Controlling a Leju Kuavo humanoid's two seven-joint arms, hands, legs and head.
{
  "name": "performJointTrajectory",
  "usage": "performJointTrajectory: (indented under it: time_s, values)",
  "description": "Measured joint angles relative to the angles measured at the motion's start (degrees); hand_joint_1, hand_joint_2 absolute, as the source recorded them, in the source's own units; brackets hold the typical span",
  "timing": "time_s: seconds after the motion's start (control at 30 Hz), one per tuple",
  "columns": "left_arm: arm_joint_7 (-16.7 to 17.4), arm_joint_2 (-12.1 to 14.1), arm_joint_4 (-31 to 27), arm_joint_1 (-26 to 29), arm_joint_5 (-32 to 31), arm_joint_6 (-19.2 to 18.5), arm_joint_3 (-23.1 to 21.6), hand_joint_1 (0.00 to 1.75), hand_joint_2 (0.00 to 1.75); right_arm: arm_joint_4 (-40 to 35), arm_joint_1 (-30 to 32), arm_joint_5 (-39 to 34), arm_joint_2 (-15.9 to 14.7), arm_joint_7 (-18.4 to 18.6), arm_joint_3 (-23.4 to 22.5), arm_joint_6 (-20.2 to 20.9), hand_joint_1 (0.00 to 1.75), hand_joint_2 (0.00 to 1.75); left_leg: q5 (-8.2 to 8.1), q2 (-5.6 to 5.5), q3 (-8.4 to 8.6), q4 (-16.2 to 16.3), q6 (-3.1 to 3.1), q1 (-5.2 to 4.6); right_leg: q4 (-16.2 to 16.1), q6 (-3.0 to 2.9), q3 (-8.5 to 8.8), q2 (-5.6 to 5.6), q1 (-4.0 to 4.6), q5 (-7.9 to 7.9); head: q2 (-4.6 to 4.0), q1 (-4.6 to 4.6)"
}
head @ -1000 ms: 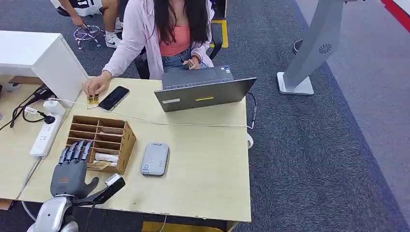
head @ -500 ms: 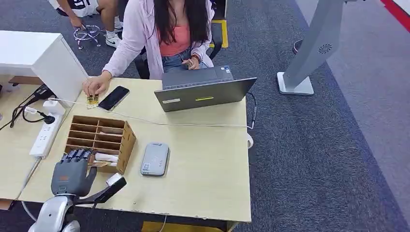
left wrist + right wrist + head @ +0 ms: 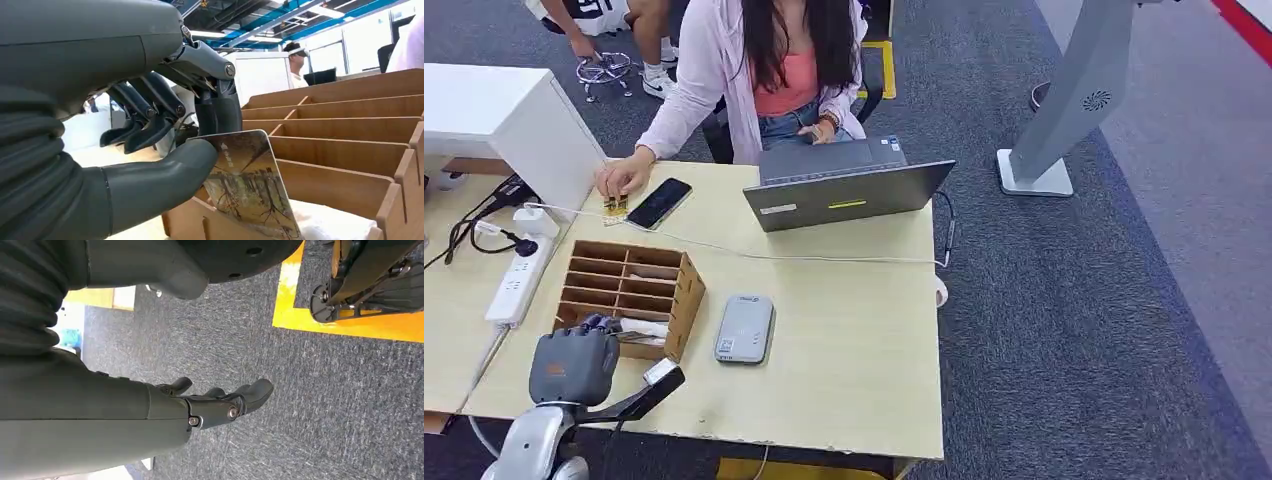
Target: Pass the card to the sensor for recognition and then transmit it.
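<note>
The left hand (image 3: 574, 362) has curled its fingers, which were spread out a moment ago, and now pinches the card (image 3: 248, 185) at the near edge of the wooden box (image 3: 636, 294), so it looks ready to go to the grey sensor (image 3: 745, 328) beside the box.

You see pale wood table (image 3: 854, 330) at lower left of head view, white cabinet (image 3: 494, 115) upper left, grey carpet (image 3: 1064, 330) at right, grey stand base (image 3: 1036, 175) upper right.
</note>
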Motion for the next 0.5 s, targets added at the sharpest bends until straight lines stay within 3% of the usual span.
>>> performJointTrajectory:
  time_s: [0.3,0.5]
  values:
    - [-0.81,0.02,0.00,-0.03,0.20,0.65,0.33,1.75,1.75,0.00,0.00,0.13,0.00,-0.02,0.04,0.04,0.00,1.75,0.00,0.00,0.01,0.00,0.00,0.00,0.00,0.00,-0.01,0.00,0.00,0.00,0.00,0.00]
    - [-2.66,0.83,0.22,-3.38,0.63,6.01,1.35,1.75,1.75,0.00,-0.05,1.14,0.00,-0.17,0.57,0.11,0.00,1.75,0.03,-0.06,0.00,0.00,-0.03,0.00,0.00,0.00,0.00,-0.05,0.00,0.01,0.00,0.00]
